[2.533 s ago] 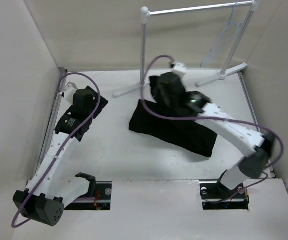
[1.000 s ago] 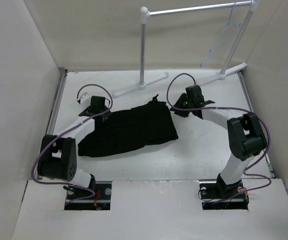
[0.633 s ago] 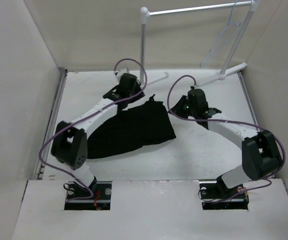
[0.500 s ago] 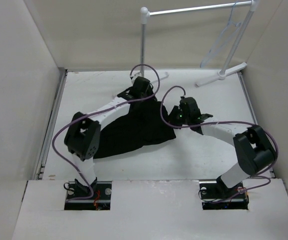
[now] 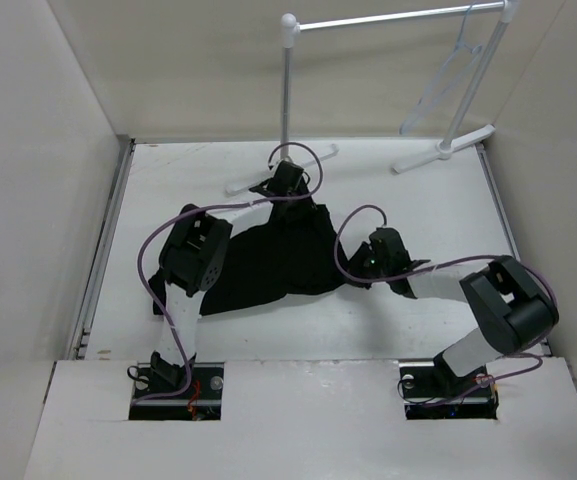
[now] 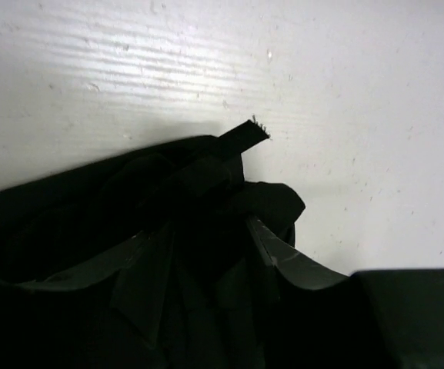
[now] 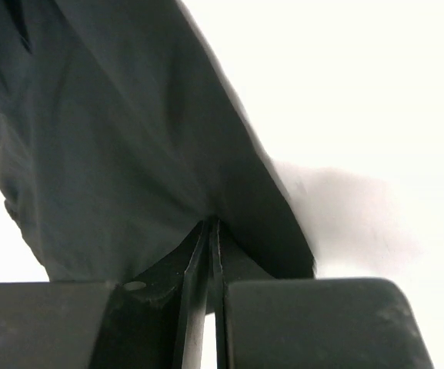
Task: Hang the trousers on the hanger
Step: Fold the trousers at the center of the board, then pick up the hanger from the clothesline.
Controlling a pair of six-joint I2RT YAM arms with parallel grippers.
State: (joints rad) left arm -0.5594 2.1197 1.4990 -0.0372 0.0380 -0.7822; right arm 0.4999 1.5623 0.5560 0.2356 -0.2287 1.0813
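While the table [image 5: 198,180] is bearing the crumpled trousers [image 5: 268,255], the left gripper [image 5: 286,186] is open and the right gripper [image 5: 366,264] is pinching cloth.
The rack [image 5: 286,100] is holding the hanger [image 5: 446,80] well apart; over that carry, the right's thin hem is risking slipping free.

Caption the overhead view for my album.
Right arm pinches black trousers on the table; hanger hangs from rack.
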